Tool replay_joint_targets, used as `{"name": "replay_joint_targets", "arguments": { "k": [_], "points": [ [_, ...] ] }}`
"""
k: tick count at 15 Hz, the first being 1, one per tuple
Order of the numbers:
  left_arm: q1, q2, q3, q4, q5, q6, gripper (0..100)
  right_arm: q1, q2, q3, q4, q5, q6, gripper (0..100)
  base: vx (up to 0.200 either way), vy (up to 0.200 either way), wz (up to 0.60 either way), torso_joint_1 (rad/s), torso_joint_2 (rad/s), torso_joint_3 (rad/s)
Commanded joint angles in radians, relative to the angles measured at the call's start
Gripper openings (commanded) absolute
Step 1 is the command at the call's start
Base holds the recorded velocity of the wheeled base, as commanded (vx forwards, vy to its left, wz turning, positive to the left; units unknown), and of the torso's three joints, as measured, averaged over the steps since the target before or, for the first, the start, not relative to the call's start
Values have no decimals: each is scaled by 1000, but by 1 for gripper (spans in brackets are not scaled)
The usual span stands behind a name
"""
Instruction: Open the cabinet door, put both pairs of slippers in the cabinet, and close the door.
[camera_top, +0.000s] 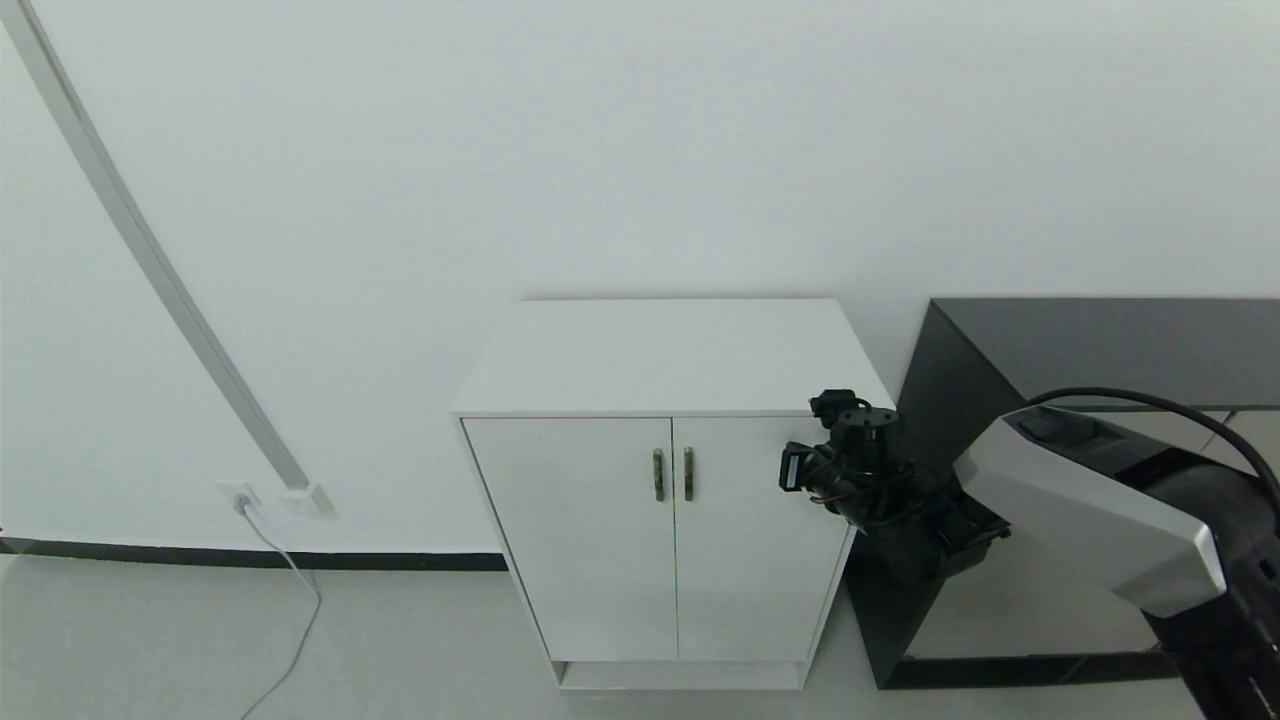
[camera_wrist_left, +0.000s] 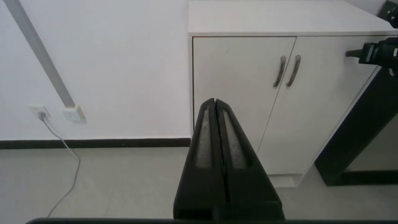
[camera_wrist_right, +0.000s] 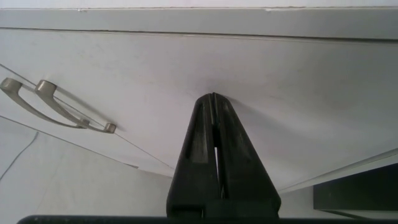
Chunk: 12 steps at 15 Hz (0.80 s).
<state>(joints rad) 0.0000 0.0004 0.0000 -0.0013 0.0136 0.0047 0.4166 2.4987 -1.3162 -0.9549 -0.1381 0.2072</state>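
- Left gripper (camera_wrist_left: 214, 101): hangs in the air with its two fingers pressed together, no gap at the tips, nothing between them.
- Cabinet (camera_top: 660, 355): stands straight ahead of the left gripper and well apart from it, white, on the floor (camera_top: 400, 640) with its back to the wall (camera_top: 600, 150).
- Left door (camera_top: 580, 540) and right door (camera_top: 750, 570): both sit closed and level with each other, meeting at a thin seam down the middle.
- Right gripper (camera_wrist_right: 214, 98): points at the upper part of the right door, just under the cabinet's top edge. Keeps its fingers together with only a hairline slit between them, clamped on nothing. Has its tip right at the door face; cannot tell whether touching.
- Left handle (camera_top: 658, 475) and right handle (camera_top: 688, 474): stand upright side by side, one on each side of the seam, near the right gripper on its left and apart from it.
- Dark unit (camera_top: 1000, 350): stands just beside the cabinet, on the right gripper's right.
- Wall socket (camera_top: 238, 495): sits low on the wall, beyond the cabinet and well apart to the right gripper's left.
- Cable (camera_top: 300, 600): trails from the socket down to the floor.
- Conduit (camera_top: 150, 260): runs up the wall from beside the socket, slanting away from the cabinet.
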Motion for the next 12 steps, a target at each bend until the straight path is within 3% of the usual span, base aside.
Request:
{"name": "replay_joint_targets", "arguments": {
  "k": [1, 6, 10, 12],
  "points": [
    [0, 1, 0, 0, 0, 0, 0, -1, 2, 2, -2, 0, 0, 0, 0, 0, 0, 0, 0, 0],
    [0, 1, 0, 0, 0, 0, 0, 4, -77, 118, -31, 0, 0, 0, 0, 0, 0, 0, 0, 0],
    [0, 0, 0, 0, 0, 0, 0, 8, -218, 334, -127, 0, 0, 0, 0, 0, 0, 0, 0, 0],
    [0, 1, 0, 0, 0, 0, 0, 4, -379, 523, -165, -2, 0, 0, 0, 0, 0, 0, 0, 0]
  ]
}}
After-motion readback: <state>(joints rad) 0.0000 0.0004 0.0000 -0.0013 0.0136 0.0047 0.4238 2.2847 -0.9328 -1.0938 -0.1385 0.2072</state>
